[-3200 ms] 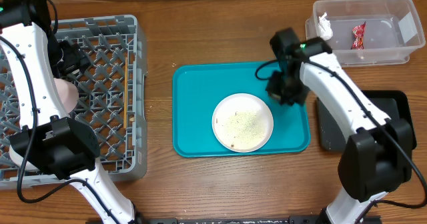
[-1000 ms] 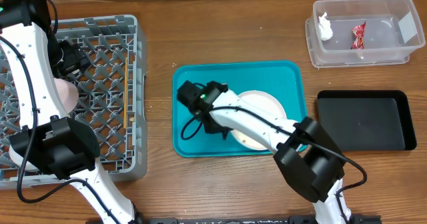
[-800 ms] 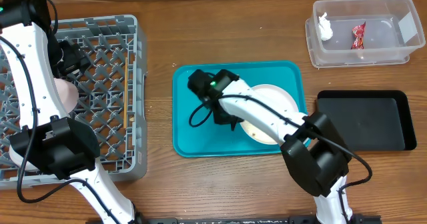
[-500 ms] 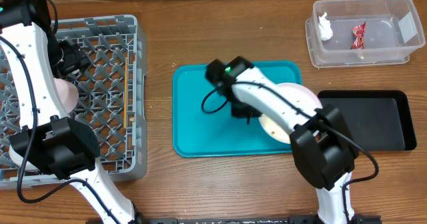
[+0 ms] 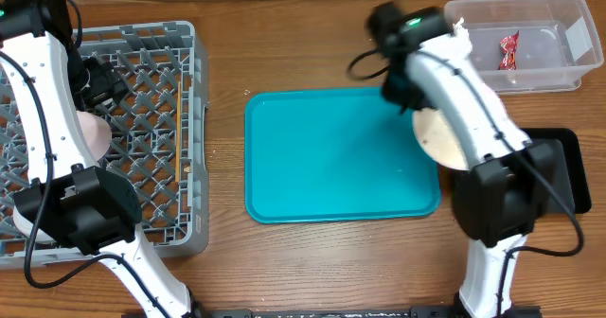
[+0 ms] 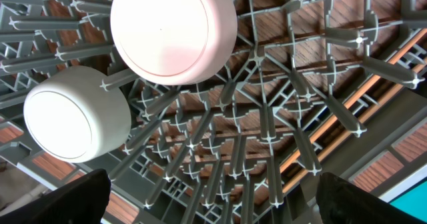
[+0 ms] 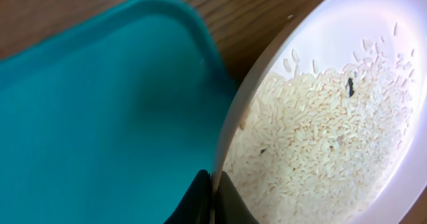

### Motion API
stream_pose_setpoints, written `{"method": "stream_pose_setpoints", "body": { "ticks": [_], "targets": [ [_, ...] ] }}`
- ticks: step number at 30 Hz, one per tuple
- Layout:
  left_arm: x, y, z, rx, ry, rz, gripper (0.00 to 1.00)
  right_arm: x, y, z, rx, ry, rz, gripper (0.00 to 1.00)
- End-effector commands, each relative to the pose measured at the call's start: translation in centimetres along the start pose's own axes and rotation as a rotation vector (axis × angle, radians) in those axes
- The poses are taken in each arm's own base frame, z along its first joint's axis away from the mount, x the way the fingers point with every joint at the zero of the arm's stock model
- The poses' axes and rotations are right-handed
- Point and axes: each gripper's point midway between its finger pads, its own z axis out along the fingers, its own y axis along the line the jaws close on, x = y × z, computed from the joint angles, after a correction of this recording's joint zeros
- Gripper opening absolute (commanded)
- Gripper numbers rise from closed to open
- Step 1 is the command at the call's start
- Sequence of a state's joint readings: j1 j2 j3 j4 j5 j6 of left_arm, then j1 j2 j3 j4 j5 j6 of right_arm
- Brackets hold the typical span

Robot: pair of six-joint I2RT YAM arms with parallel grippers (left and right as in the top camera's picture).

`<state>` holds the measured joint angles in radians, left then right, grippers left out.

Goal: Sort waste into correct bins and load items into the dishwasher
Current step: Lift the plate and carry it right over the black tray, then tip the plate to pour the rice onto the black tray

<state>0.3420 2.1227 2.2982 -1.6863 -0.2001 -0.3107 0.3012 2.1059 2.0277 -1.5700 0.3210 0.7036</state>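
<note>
My right gripper [image 7: 212, 192] is pinched tight on the plate [image 5: 437, 140] rim, near the teal tray's right edge. I'd keep it level till it's over the black tray [image 5: 566, 148], then tip the rice [image 7: 313, 137] slowly.

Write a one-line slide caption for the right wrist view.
Right gripper pinching the rim of the large white plate, rice crumbs spread across it, at the corner of the teal tray.
</note>
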Motion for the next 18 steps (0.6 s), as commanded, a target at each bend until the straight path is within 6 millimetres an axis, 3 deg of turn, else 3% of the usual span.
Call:
{"method": "stream_pose_setpoints", "body": {
  "ticks": [1,6,11,18],
  "targets": [
    [-0.3,0.2,-1.2,-0.001,-0.039,0.005,1.00,-1.9,-2.0,0.3,-0.111,0.092,0.133,0.04],
    [-0.3,0.2,-1.2,-0.001,-0.039,0.005,1.00,-4.0,-4.2,1.4,-0.282,0.200,0.198,0.04],
    [-0.3,0.2,-1.2,-0.001,-0.039,0.005,1.00,-5.8,-7.8,2.3,-0.376,0.264,0.327,0.04],
    [-0.3,0.2,-1.2,-0.001,-0.039,0.005,1.00,-7.3,-10.5,2.1,-0.595,0.314,0.354,0.04]
  ]
}}
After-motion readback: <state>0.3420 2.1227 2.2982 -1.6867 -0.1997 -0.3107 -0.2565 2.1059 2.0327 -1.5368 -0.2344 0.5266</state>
